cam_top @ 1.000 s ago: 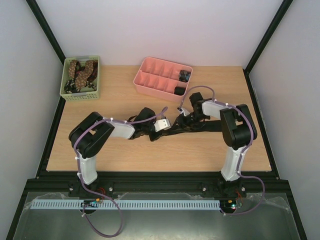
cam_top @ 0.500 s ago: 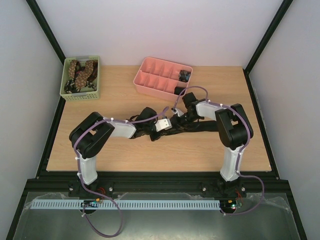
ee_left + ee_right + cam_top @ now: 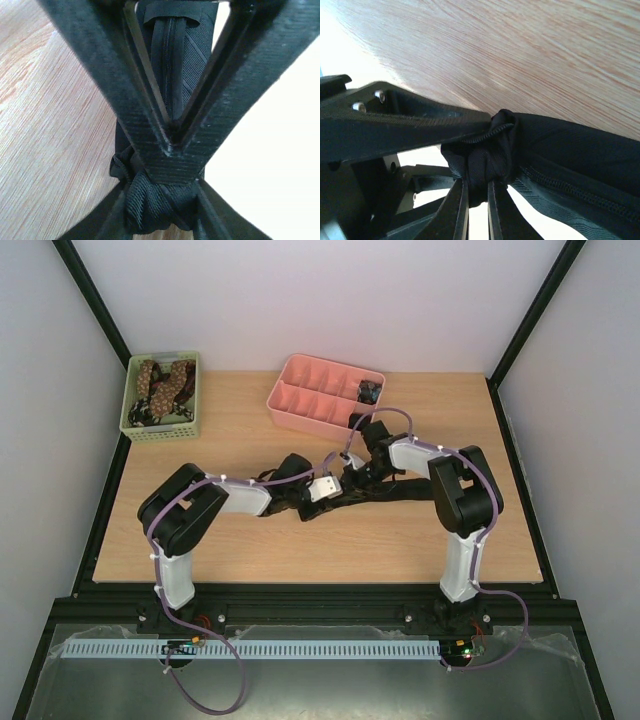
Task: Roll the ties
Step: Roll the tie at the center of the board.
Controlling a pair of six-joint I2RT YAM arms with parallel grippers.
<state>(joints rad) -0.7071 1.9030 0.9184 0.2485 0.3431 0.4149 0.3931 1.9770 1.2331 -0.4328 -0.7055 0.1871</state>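
Pale wood table [image 3: 300, 550]; black tie [image 3: 580, 155] mid-table; left jaws and right jaws both tight on it

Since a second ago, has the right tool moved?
Yes. The right tool, shut on the black tie, shifted left and slightly nearer the pink tray.

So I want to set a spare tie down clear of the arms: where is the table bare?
Bare: the near strip between tie and table edge; the far gap between basket and tray; the far right corner beside the tray. Crowded: the middle, where left gripper and right gripper meet on the tie.
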